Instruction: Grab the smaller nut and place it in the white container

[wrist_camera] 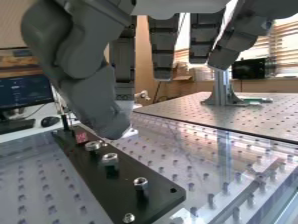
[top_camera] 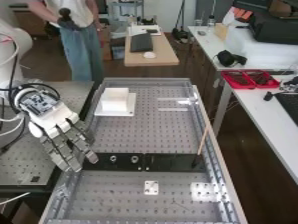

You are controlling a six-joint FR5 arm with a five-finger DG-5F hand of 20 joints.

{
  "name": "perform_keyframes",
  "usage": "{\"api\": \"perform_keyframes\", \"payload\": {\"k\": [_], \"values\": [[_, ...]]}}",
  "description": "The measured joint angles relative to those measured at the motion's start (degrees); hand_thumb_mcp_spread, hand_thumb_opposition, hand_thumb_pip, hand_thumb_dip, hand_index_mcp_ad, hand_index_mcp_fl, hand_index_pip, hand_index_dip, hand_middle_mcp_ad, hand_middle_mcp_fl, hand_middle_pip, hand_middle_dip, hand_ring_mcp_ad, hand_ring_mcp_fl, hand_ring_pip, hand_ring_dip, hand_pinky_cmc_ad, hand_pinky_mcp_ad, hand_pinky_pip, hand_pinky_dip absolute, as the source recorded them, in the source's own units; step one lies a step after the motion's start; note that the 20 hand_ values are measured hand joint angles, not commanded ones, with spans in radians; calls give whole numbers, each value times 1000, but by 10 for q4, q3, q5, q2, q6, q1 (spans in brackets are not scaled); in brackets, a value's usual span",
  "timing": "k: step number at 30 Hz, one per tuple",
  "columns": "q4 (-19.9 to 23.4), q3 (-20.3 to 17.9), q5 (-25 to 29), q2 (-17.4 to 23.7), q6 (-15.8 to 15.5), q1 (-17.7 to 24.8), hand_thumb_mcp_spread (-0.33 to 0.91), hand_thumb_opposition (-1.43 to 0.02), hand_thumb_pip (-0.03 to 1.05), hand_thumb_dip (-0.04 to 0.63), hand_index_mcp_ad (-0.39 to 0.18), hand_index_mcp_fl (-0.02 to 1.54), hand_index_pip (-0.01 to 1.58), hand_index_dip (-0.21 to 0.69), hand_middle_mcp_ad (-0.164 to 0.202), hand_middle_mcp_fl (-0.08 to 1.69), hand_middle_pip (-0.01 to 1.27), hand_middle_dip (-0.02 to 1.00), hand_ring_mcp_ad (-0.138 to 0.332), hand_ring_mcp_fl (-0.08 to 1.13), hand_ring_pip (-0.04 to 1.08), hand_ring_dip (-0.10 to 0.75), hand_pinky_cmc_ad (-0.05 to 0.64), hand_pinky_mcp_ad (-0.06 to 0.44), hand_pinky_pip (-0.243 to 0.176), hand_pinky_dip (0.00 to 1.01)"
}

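In the high view the hand (top_camera: 64,140) hangs at the bench's left edge, fingers extended and spread, with one fingertip over the left end of the flat black bar (top_camera: 169,162). The larger nut (top_camera: 113,158) and the bearing (top_camera: 134,159) stand on the bar to the right of that fingertip. Farther up the bench is the white container (top_camera: 116,99) on a white plate. In the wrist view the hand (wrist_camera: 93,100) is open, its thumb above the bar. The smaller nut (wrist_camera: 140,183), larger nut (wrist_camera: 110,159) and bearing (wrist_camera: 92,146) stand upright in a row, untouched.
A thin stick (top_camera: 203,137) leans at the bench's right side. A small white plate (top_camera: 151,187) lies below the bar, and a pale bracket (top_camera: 188,101) sits at the far right. Raised metal rails edge the perforated bench. A person stands behind it.
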Motion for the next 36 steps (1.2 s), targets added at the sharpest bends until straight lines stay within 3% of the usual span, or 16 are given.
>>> {"api": "perform_keyframes", "payload": {"k": [16,30,36], "values": [[40,6,69,-68,34,18,449,-860,789,269,-134,7,1559,89,82,152,126,239,178,3,94,56,321,150,-59,311],[16,19,62,-90,56,11,436,-805,771,236,-134,7,1559,89,82,157,124,239,178,3,98,56,325,150,-63,382],[33,15,62,-90,36,12,436,-805,768,236,-134,7,1559,89,82,155,124,239,176,3,94,56,325,150,-59,380]]}}
